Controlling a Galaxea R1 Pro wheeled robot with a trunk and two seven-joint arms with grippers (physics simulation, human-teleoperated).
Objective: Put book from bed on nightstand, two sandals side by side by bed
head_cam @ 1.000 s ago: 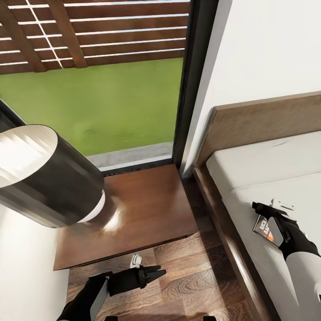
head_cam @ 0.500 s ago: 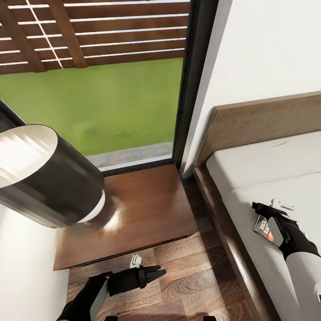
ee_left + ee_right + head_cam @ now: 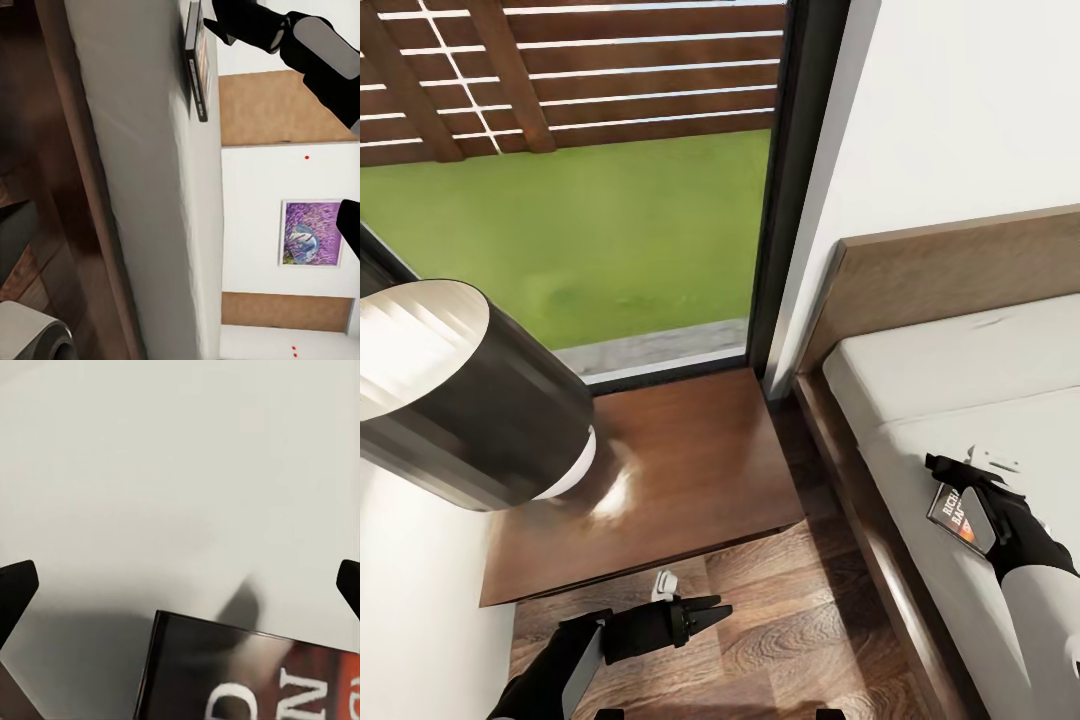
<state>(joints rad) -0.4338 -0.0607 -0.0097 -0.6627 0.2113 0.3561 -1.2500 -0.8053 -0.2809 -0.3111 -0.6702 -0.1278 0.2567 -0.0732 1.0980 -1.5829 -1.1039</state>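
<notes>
Right gripper spread wide over the book near the bed's edge, left gripper wide open above plank floor, nightstand top bare beside lamp.

head view: aimed steeply down from above at the nightstand and bed corner | left wrist view: directed sideways along the mattress side — the book is seen far off | right wrist view: held very close over the book — shared with both other views
</notes>
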